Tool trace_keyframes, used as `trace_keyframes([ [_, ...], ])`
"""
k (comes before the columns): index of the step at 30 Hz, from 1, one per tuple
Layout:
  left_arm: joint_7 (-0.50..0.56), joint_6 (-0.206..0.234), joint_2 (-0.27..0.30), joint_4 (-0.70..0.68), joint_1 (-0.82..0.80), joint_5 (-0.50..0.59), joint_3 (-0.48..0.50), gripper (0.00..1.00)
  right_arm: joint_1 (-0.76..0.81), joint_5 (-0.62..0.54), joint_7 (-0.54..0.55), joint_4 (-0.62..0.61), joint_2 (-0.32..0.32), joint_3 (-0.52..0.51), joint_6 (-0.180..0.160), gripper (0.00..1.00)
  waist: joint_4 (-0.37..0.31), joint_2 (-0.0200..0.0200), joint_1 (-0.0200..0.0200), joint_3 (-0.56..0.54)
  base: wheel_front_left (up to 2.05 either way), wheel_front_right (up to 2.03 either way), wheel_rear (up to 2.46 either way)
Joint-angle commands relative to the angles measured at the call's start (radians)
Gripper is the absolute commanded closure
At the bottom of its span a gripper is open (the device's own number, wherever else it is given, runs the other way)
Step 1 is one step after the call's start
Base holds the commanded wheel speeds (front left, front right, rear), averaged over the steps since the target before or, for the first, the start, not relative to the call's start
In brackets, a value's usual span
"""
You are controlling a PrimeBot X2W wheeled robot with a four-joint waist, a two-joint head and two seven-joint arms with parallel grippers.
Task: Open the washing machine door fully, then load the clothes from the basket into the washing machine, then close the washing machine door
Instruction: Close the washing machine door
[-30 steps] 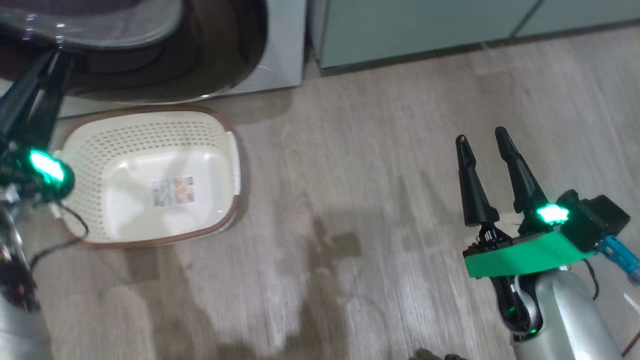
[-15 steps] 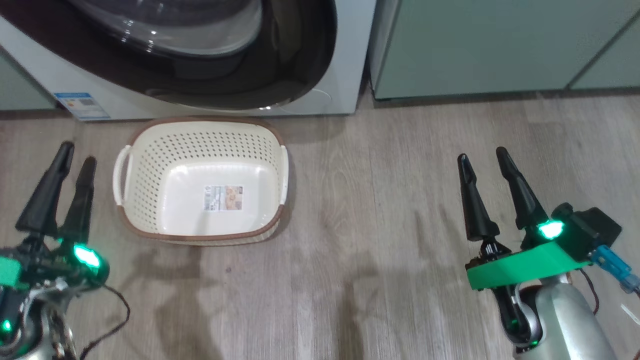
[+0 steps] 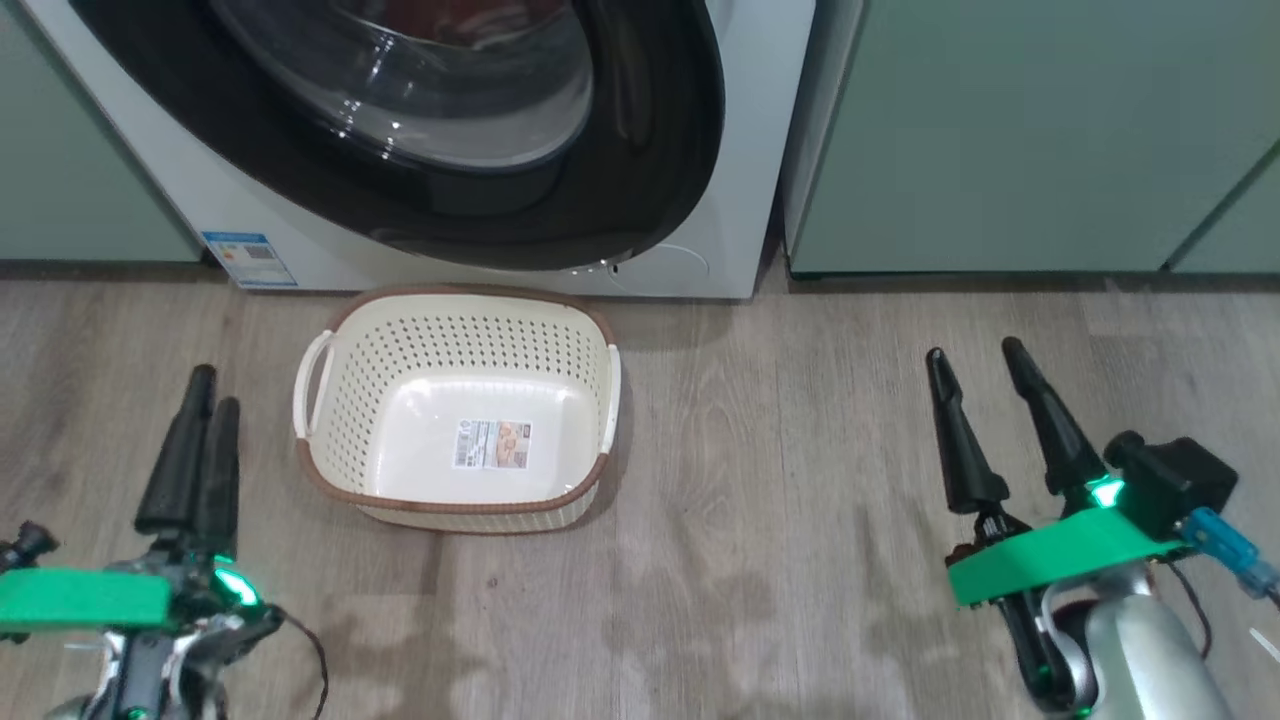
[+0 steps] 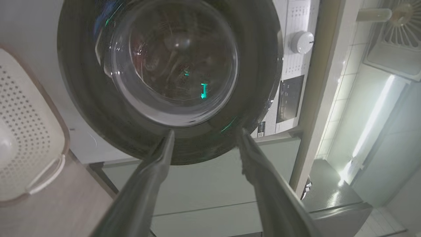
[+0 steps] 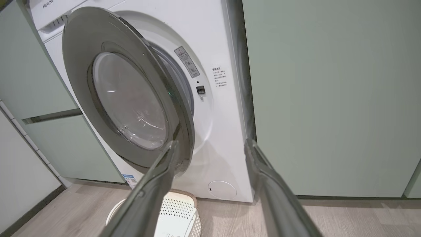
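Released and empty: left claw (image 3: 215, 388), right claw (image 3: 972, 348), either side of basket (image 3: 460, 330). Behind basket, ajar washing machine door (image 3: 660, 150): stiff, glossy, likely slippery; best pushed at free rim.

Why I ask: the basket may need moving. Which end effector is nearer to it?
Left. The left end effector sits close beside the basket, just off its left handle side; the right end effector is well away on the basket's right.

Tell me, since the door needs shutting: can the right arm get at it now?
Probably yes. The right gripper is open and empty, the door stands ajar ahead of it, and the basket sits off to the side.
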Motion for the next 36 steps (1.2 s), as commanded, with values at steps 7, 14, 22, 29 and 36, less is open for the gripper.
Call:
trace_keyframes([
  [7, -0.201, 0.016, 0.043, -0.092, -0.076, 0.415, -0.044, 0.0, -0.001, -0.033, 0.03, -0.066, -0.003, -0.005, 0.0, 0.0, 0.002, -0.0001, 0.0001, -0.034, 0.0, 0.0, 0.0],
  [14, -0.358, 0.134, 0.131, -0.141, -0.083, 0.936, -0.171, 0.0, 0.017, -0.063, 0.061, -0.1, -0.003, -0.019, 0.0, 0.0, -0.009, -0.0001, 0.0001, -0.07, 0.0, 0.0, 0.0],
  [22, -0.395, 0.219, 0.174, -0.08, -0.009, 1.223, -0.301, 0.0, 0.078, -0.085, 0.093, -0.126, -0.003, -0.041, 0.0, 0.0, -0.014, -0.0001, 0.0001, -0.105, 0.0, 0.0, 0.0],
  [29, -0.424, 0.254, 0.18, -0.014, 0.032, 1.3, -0.338, 0.0, 0.13, -0.096, 0.107, -0.152, -0.003, -0.067, 0.0, 0.0, -0.015, -0.0001, 0.0001, -0.118, 0.0, 0.0, 0.0],
  [36, -0.435, 0.265, 0.183, 0.002, 0.032, 1.308, -0.339, 0.0, 0.138, -0.089, 0.111, -0.165, -0.003, -0.074, 0.0, 0.0, -0.012, -0.0001, 0.0001, -0.12, 0.0, 0.0, 0.0],
])
